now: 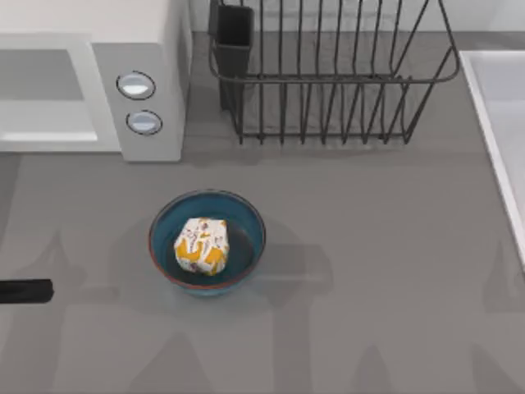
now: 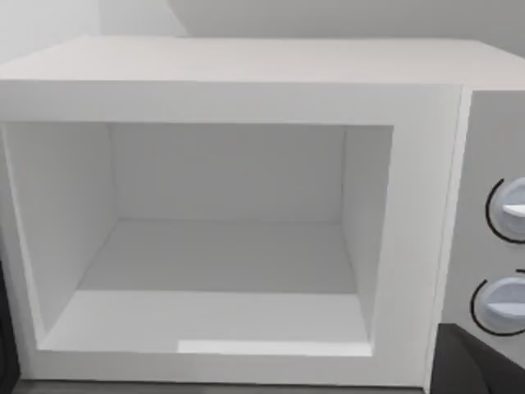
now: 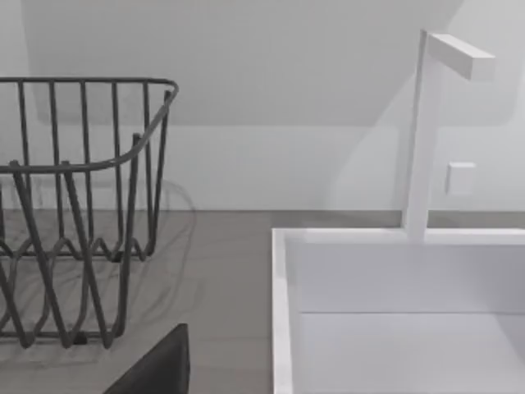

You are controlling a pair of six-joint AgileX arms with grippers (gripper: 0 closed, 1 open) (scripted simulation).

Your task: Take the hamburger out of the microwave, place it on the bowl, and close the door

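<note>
Looking down, I see a grey desk point(image 1: 394, 271) against a pale wall, with a dark wire rack point(image 1: 328, 74) at the back and a white sink point(image 3: 394, 312) with its tap point(image 3: 426, 131) at the right edge. At the back left the microwave point(image 1: 139, 82) stands with its cavity open and bare. In front of it, mid-desk, the hamburger point(image 1: 201, 245) sits inside the bowl point(image 1: 246, 222). My left tool point(image 1: 26, 290) is a dark tip at the left edge, well apart from the bowl; I cannot tell how its fingers stand.
</note>
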